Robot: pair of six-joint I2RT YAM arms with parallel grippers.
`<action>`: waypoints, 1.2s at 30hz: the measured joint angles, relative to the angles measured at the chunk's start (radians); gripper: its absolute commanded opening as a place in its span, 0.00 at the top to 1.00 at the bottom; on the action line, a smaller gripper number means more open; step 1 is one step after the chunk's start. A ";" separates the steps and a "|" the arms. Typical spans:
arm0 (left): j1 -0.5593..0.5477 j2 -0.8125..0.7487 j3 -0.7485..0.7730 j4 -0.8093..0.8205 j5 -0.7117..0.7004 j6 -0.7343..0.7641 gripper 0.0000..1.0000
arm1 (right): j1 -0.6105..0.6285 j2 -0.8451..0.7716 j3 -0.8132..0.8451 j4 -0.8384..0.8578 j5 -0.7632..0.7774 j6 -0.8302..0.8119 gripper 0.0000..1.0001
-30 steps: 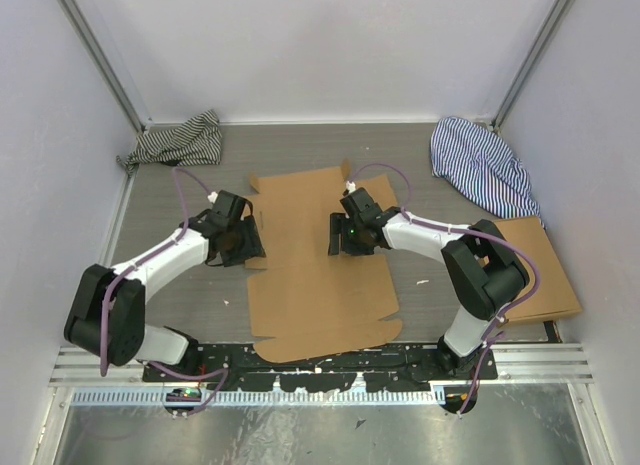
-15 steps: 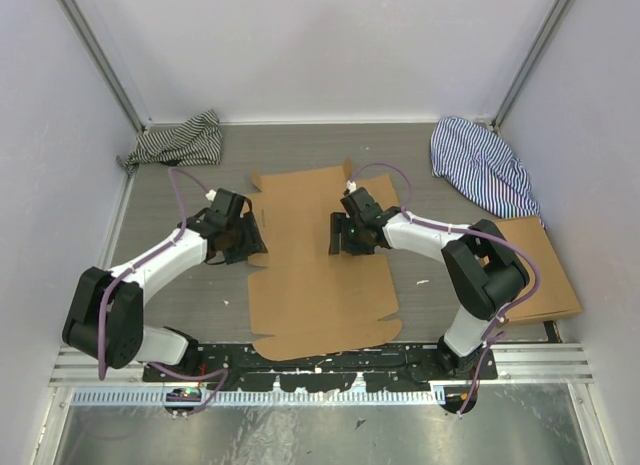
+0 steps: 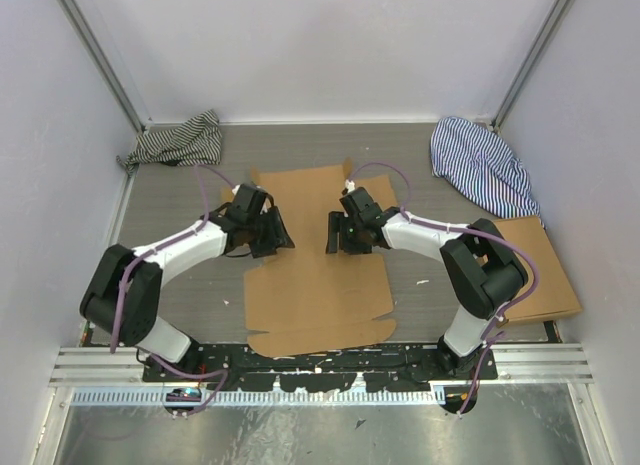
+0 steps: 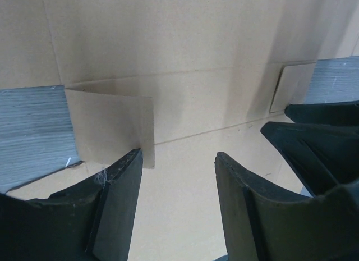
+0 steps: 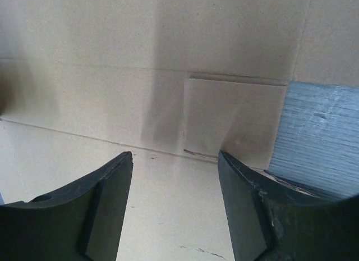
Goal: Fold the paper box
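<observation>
1. The box (image 3: 318, 280) lies mostly flat on the table (image 3: 200, 295), with the small left flap partly raised.
2. The left gripper (image 3: 272, 233) is at the box's left edge and the right gripper (image 3: 338, 235) is over its right half. Both are spread open with nothing between the fingers.
3. Looks like the folding has begun to me, with the small side flaps already turned in.
4. My guess for the next move: the left slips a finger under the small left flap (image 4: 112, 123) and lifts it along the crease while the right pins the sheet.
</observation>
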 measured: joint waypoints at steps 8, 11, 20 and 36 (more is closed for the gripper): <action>-0.002 0.142 0.032 0.027 0.015 -0.005 0.40 | 0.000 0.000 0.000 0.004 -0.004 0.000 0.33; -0.001 0.177 0.059 0.025 0.018 -0.005 0.41 | 0.000 0.000 0.000 0.004 -0.005 0.000 0.33; -0.005 0.161 0.076 -0.023 -0.006 0.015 0.39 | 0.000 0.000 0.009 -0.012 -0.003 0.000 0.32; 0.039 0.059 0.372 -0.352 -0.209 0.151 0.33 | -0.011 -0.002 0.333 -0.330 0.174 -0.077 0.28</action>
